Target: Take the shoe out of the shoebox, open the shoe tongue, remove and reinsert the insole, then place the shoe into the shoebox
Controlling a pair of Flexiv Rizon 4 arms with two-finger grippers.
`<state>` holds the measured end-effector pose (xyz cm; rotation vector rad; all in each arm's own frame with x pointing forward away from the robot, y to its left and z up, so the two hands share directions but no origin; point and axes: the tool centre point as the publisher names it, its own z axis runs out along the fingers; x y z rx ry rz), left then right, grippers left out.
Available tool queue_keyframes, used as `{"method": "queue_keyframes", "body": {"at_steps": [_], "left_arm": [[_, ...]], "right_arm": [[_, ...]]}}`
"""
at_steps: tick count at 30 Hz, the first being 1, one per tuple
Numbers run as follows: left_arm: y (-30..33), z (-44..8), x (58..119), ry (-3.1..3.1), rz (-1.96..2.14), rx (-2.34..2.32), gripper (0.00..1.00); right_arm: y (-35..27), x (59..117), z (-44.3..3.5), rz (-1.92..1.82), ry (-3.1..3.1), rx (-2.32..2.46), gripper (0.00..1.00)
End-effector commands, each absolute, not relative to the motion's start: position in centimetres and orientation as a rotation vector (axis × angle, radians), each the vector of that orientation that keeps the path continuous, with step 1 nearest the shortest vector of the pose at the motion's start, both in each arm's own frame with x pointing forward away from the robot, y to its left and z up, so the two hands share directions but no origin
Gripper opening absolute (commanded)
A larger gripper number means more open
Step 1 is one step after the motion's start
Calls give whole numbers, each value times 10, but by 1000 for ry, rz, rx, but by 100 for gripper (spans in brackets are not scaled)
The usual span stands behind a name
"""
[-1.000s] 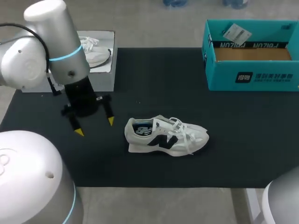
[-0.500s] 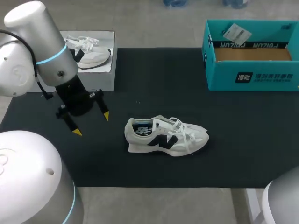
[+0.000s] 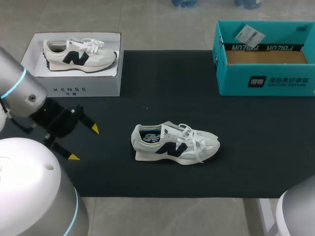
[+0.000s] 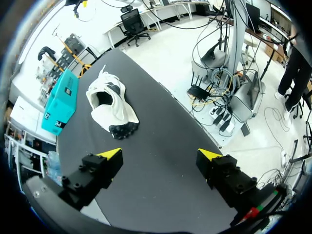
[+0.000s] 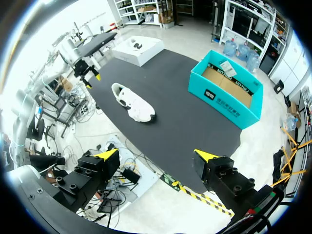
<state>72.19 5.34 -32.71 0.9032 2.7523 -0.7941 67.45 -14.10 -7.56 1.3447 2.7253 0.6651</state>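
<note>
**Shoe out on the mat, both grippers empty**

The black table mat (image 3: 162, 83) fills the middle of the head view. At the upper right stands the open teal cardboard shoebox (image 3: 266, 81), with nothing inside but its brown floor and a small paper tag (image 3: 246, 34). At the upper left sits a white display box (image 3: 74, 89) carrying a second white sneaker (image 3: 78, 53). That box is not part of our task.

The white sneaker with a dark side logo (image 3: 174, 144) lies on the mat at centre frame, heel to the left and toe to the right. It is well apart from the shoebox, and its laces trail loosely over the upper.

Our left gripper (image 3: 83, 143) hangs at the left edge of the frame, to the heel side of the sneaker and clear of it. Its yellow-tipped fingers are spread apart and hold nothing. In the right wrist view our right gripper (image 5: 157, 154) is high above the table with its fingers also spread and empty, and the sneaker and shoebox are far ahead of it.

We judge that the take-out step is done and the tongue comes next, though we cannot tell whether the insole has been handled. The next move calls for one gripper to pin the heel while the other reaches the tongue. Nothing lies between the grippers and the sneaker. The loose laces may snag a finger.
</note>
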Motion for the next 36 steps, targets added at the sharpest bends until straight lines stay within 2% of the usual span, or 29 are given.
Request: {"method": "queue_keyframes", "body": {"at_steps": [1, 18, 36], "left_arm": [[65, -334, 723, 2536, -1182, 434, 100], [53, -366, 763, 2596, -1644, 640, 100], [78, -384, 759, 2529, -1811, 401, 100]], "right_arm": [[-141, 678, -74, 658, 2732, 1347, 100], [-141, 678, -74, 658, 2732, 1347, 100], [-141, 678, -74, 658, 2732, 1347, 100]]}}
